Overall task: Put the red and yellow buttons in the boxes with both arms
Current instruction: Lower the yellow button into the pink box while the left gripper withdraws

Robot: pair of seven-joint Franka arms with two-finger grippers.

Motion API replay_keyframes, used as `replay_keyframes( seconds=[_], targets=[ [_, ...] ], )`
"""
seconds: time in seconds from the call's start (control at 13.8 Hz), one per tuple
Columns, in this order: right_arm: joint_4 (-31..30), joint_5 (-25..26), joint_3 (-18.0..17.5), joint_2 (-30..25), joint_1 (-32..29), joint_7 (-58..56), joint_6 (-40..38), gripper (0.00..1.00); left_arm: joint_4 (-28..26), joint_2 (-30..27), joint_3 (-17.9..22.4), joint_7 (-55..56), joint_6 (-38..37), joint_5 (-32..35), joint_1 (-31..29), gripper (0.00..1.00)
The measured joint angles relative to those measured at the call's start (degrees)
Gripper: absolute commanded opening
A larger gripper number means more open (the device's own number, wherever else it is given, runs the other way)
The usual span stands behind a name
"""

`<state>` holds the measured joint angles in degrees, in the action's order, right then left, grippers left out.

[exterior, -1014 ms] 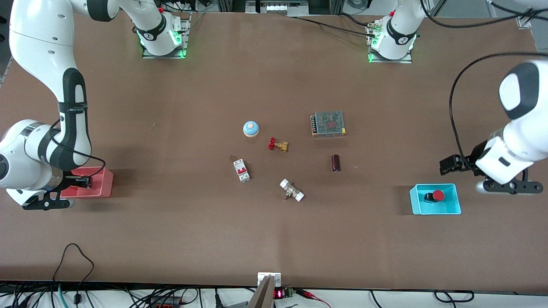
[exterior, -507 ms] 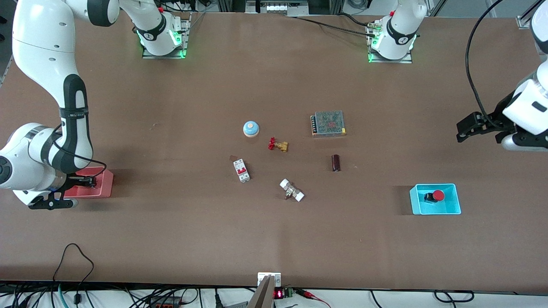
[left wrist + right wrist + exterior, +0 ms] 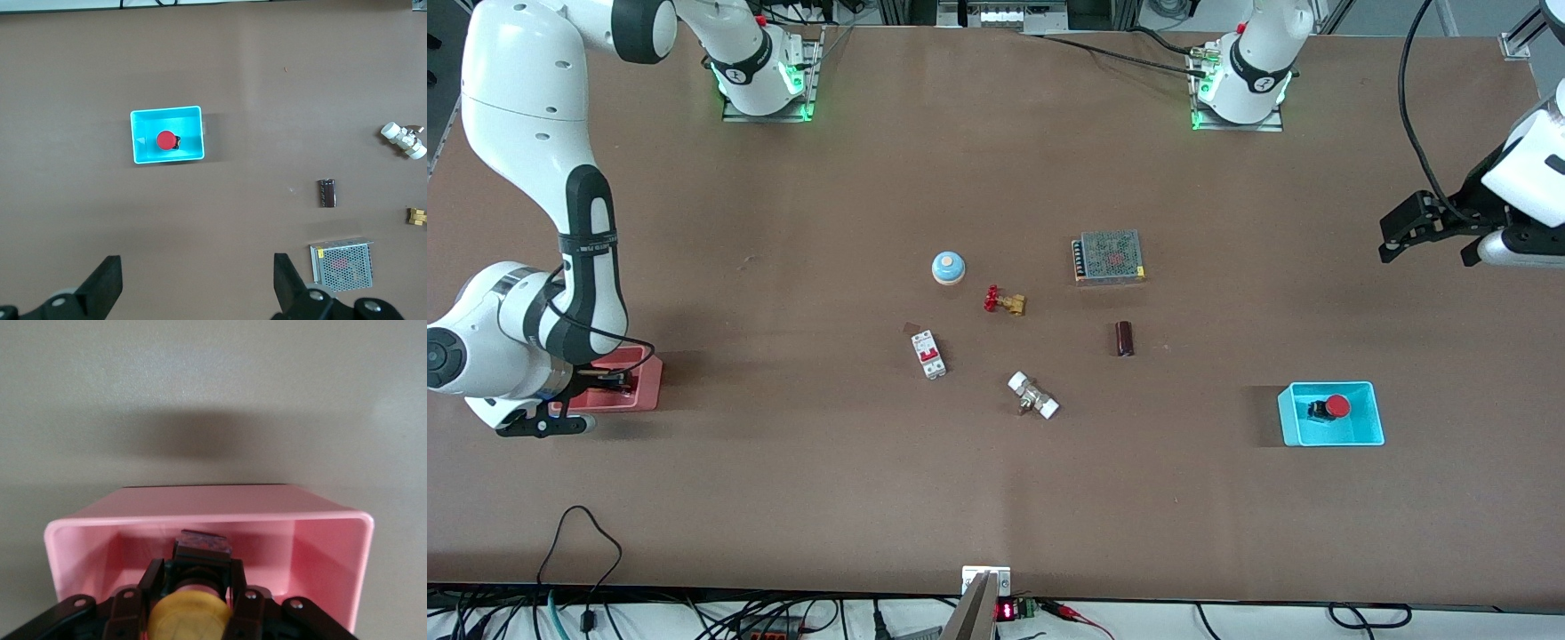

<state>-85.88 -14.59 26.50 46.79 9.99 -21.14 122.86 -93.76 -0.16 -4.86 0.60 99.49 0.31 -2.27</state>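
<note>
The right gripper [image 3: 193, 603] sits low inside the pink bin [image 3: 645, 382], its fingers [image 3: 148, 587] closed on the black base of the yellow button [image 3: 190, 613]. In the right wrist view the button's round cap shows between the fingers, within the bin's walls [image 3: 200, 513]; whether its base touches the bin floor cannot be told. That bin stands at the right arm's end of the table [image 3: 827, 489].

The left gripper [image 3: 1427, 227] hangs over bare table at the left arm's end, up in the air, fingers [image 3: 107, 283] spread wide and holding nothing.

The red button [image 3: 1329, 408] lies in the cyan bin [image 3: 1369, 436], with its cap toward the table's edge at that end; the left wrist view shows it [image 3: 167, 140] inside the bin [image 3: 143, 157] as well.

Mid-table lie a blue-domed button [image 3: 948, 267], a red-handled valve [image 3: 1004, 301], a mesh-topped box [image 3: 1109, 257], a small dark cylinder [image 3: 1125, 339], a white breaker [image 3: 928, 354] and a white-ended fitting [image 3: 1033, 396]. Cables [image 3: 587, 551] trail below the table's edge nearest the front camera.
</note>
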Motion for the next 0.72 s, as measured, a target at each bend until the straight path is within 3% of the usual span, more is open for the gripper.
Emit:
replay_keyframes(
  seconds=[0.07,0.14,0.22,0.51,0.72],
  targets=[
    [0.0,0.0,-0.6,0.0,-0.6,-0.1,0.1,0.38,-1.4,-0.8,0.0,0.0,0.9,0.0,0.0,1.00],
    [0.1,0.0,-0.8,0.0,-1.0,-0.1,0.1,0.91,-2.7,-1.5,0.0,-0.1,1.8,0.0,0.0,1.00],
    [0.1,-0.1,-1.0,-0.1,-1.1,-0.1,0.1,1.00,-3.6,-1.8,0.0,-0.1,2.5,-0.1,0.0,1.00],
    [0.6,-0.2,-1.4,-0.8,-1.1,-0.1,-0.3,1.00,-4.2,-2.0,0.0,-0.1,3.4,-0.1,-0.1,1.00],
    [1.6,-0.2,-1.4,-5.7,-0.9,-0.1,-5.4,1.00,-4.3,-2.1,0.0,-0.1,3.4,-0.1,-0.1,1.00]
  ],
)
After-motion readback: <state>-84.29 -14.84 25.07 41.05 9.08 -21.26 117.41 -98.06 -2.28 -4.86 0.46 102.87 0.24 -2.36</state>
